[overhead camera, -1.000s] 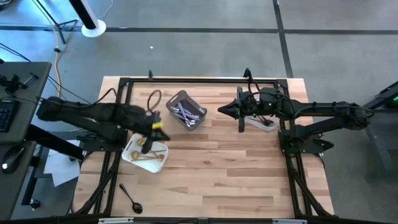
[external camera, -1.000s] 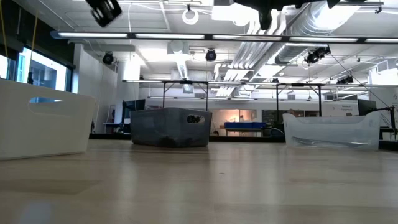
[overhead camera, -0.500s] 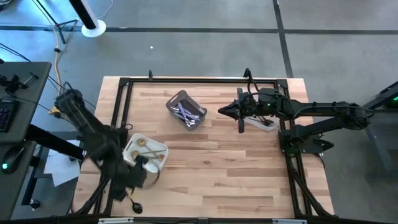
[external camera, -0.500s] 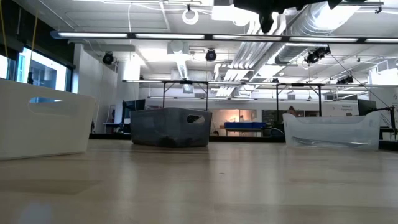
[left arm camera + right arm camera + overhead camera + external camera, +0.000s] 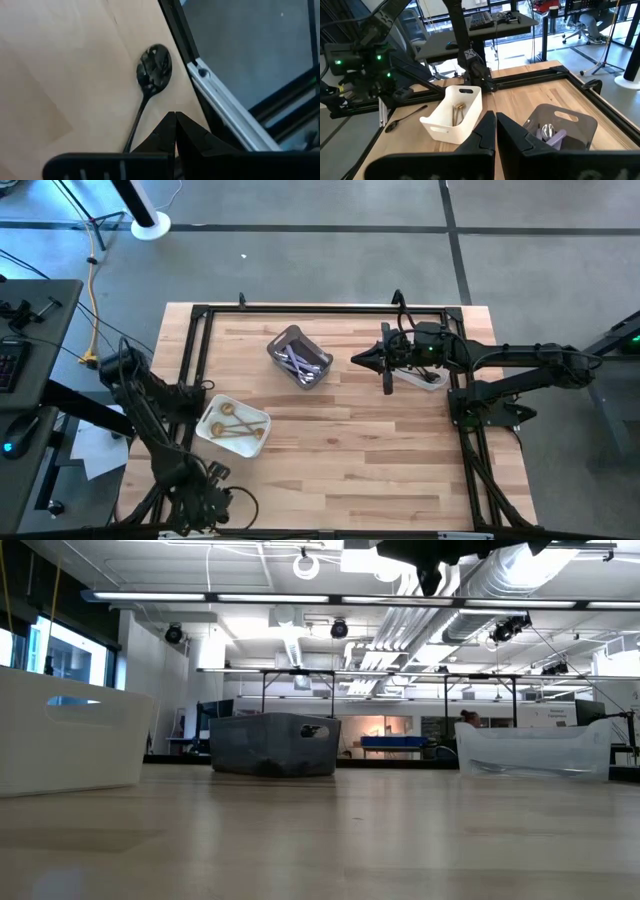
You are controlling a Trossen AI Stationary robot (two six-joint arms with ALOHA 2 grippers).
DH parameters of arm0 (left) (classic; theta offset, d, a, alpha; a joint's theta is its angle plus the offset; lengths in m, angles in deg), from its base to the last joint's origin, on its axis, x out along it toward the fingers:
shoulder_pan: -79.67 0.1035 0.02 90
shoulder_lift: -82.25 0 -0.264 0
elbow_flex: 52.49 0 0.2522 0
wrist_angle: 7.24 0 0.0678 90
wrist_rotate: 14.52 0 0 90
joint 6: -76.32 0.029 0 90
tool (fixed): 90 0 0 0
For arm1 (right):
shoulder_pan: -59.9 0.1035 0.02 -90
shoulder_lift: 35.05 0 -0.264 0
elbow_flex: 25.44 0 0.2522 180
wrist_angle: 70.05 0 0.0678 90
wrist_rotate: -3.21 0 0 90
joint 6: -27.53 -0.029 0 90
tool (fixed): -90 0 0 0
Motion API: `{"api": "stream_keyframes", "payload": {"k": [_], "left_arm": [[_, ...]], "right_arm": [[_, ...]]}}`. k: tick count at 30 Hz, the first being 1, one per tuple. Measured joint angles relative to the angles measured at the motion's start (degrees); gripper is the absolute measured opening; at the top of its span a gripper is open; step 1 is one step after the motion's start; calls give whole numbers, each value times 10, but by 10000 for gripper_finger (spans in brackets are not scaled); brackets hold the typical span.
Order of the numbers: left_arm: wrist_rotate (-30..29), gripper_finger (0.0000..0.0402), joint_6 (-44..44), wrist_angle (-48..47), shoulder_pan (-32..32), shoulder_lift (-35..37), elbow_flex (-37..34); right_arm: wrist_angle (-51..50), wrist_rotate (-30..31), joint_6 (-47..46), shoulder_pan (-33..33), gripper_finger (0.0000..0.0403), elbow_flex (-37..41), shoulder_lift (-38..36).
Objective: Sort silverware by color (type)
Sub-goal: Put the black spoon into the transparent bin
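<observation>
A black spoon (image 5: 150,80) lies flat on the wood at the table's near-left corner, its bowl close to the frame rail. My left gripper (image 5: 175,115) hovers just over its handle with the fingers shut; in the high view the left gripper (image 5: 214,502) hides the spoon. Gold pieces (image 5: 238,425) lie in the white tray (image 5: 207,432). Silver and lilac pieces (image 5: 300,360) lie in the grey bin (image 5: 283,340). My right gripper (image 5: 358,360) waits, shut, in the air between the bin and the clear tub (image 5: 428,378).
The black frame rail (image 5: 220,105) runs right beside the spoon at the table's edge. The white tray (image 5: 70,740), grey bin (image 5: 272,744) and clear tub (image 5: 535,750) stand along the left and far parts of the table. The middle and near right are bare wood.
My left arm has swung away from over the white tray toward the table's near edge. It now hangs over the near-left corner where the black spoon lies. The right arm has kept still.
</observation>
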Motion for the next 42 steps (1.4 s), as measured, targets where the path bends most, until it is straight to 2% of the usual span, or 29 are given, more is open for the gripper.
{"api": "stream_keyframes", "payload": {"k": [6, 14, 19, 22, 24, 29, 42], "left_arm": [[4, 0, -20, 47, -4, -42, -6], [6, 0, 39, 43, 12, -85, -7], [4, 0, -5, 20, 13, -84, -8], [-31, 0, -28, 33, -9, -64, -7], [-52, 0, -27, 38, -27, -61, -7], [-53, 0, -24, 37, -53, -77, -7], [-70, 0, 0, 34, -54, -112, -7]], "right_arm": [[-16, 0, 0, 0, 0, 0, 0], [-35, 0, 0, 0, 0, 0, 0], [-39, 1, 0, 0, 0, 0, 0], [-47, 3, 0, 0, 0, 0, 0], [-52, 6, 0, 0, 0, 0, 0], [-56, 11, 0, 0, 0, 0, 0], [-58, 16, -2, 0, 0, 0, 0]]}}
